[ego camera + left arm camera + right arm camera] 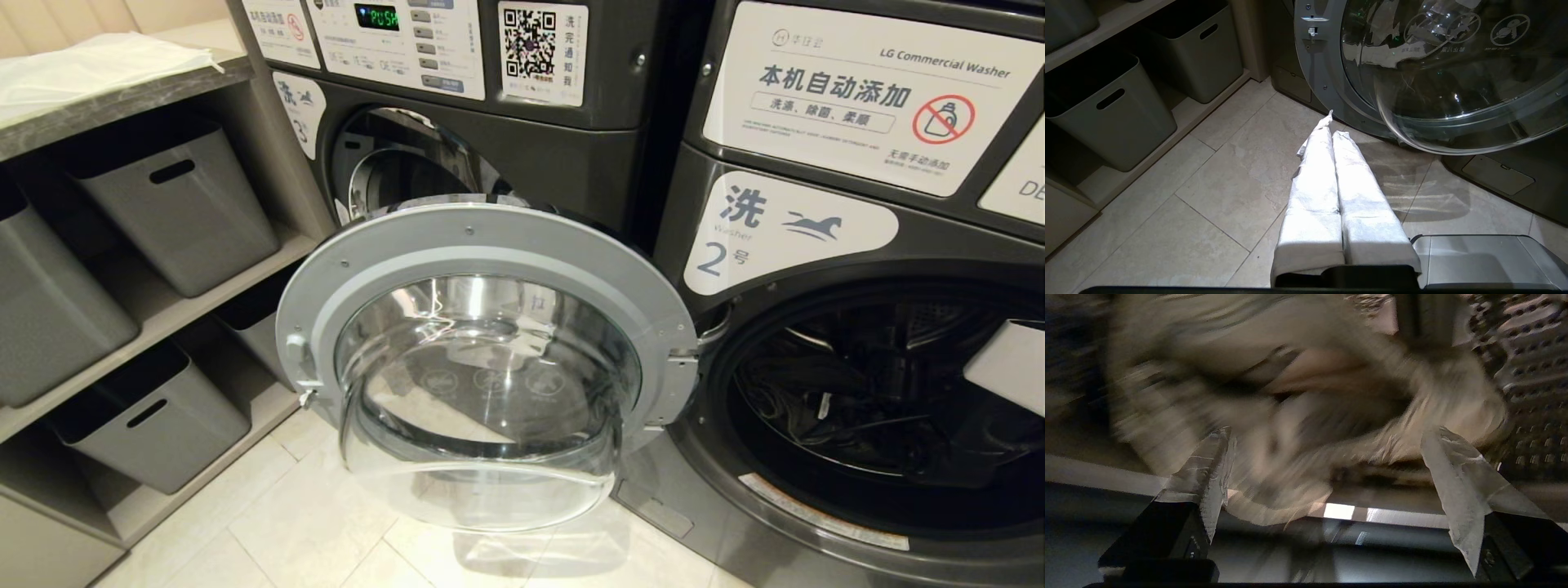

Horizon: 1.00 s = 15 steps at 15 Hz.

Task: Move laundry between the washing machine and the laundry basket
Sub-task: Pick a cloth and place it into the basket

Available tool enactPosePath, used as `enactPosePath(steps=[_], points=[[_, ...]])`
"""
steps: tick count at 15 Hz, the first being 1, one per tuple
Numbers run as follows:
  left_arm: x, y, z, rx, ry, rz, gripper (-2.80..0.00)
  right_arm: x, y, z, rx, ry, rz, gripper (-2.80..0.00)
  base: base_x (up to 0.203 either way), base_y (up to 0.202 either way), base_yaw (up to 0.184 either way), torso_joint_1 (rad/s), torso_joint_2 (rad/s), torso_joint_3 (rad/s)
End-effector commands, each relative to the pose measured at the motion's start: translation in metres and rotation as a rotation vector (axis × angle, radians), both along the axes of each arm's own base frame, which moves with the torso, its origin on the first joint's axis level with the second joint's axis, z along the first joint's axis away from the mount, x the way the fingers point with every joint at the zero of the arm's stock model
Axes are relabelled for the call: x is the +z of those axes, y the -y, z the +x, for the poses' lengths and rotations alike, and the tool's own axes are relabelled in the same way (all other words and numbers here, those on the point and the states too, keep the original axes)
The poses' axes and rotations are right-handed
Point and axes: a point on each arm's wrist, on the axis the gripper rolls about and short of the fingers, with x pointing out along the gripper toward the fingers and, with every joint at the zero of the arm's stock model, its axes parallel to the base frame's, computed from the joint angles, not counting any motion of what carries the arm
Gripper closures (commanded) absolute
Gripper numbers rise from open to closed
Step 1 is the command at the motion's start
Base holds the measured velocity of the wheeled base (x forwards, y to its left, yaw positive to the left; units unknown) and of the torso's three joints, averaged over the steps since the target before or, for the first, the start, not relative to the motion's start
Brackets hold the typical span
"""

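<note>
Blurring laundry (1306, 408) | right end effector (1327, 457) apart | left end effector (1331, 122) together

My left gripper (1333, 122) has two long, tapering fingers (1314, 192) wrapped in white, slightly wrinkled fabric-like tape, with a frayed scrap at the tip. They spring from a black base, and beside it sits a smooth silver-grey housing (1486, 257) with rounded corners. My right gripper (1327, 457) wears the same whitish, creased wrapping on its pointed fingers (1212, 465), each mounted on a black block; a small round screw or marking shows on one block.
</note>
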Motion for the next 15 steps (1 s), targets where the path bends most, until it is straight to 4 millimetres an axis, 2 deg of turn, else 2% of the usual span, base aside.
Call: enactPosePath(steps=[1,4,5,11,15], points=[[0.0,0.0,0.0,0.0,0.0,0.0,0.0,-0.025,0.013,0.011,-0.022,-0.019,-0.003,-2.8,0.0,0.0,0.0,0.0,0.0,0.0],[0.0,0.0,0.0,0.0,0.0,0.0,0.0,-0.034,0.016,0.022,-0.014,-0.008,-0.009,-2.8,0.0,0.0,0.0,0.0,0.0,0.0],[0.0,0.0,0.0,0.0,0.0,0.0,0.0,-0.037,0.016,0.022,-0.013,-0.015,-0.006,0.0,0.0,0.0,0.0,0.0,0.0,0.0],[0.0,0.0,0.0,0.0,0.0,0.0,0.0,-0.036,0.015,0.021,-0.02,-0.009,0.009,0.0,0.0,0.0,0.0,0.0,0.0,0.0],[0.0,0.0,0.0,0.0,0.0,0.0,0.0,-0.01,0.014,0.015,-0.026,0.032,0.01,0.0,0.0,0.0,0.0,0.0,0.0,0.0]])
